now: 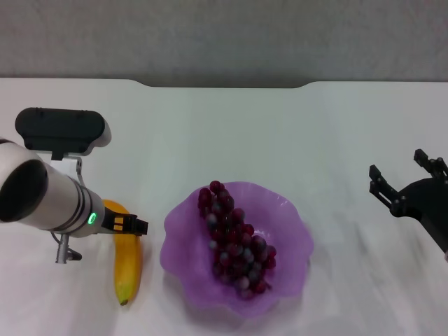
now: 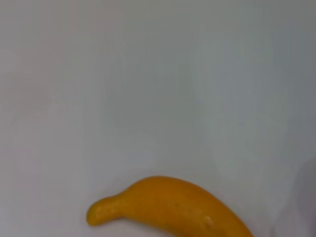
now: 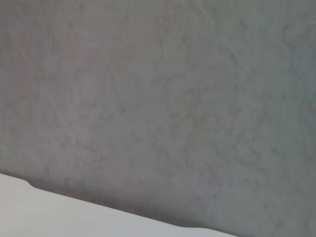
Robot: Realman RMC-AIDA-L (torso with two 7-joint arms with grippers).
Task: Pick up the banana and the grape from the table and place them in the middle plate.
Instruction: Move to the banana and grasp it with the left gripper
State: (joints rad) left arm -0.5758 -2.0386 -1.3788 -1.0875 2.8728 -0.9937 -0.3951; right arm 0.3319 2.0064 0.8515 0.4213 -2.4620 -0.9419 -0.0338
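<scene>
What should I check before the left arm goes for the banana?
1. Grape in the middle plate: ok, the bunch lies inside.
2. Banana free on the table: ok, it lies beside the plate, apart from its rim.
3. Left pincer lined up: ok roughly, it sits over the banana's far end; the left wrist view shows the banana at the frame edge.
4. Left pincer opening: cannot tell.
5. Right pincer out of the way: ok, open and empty, on the plate's other side.
</scene>
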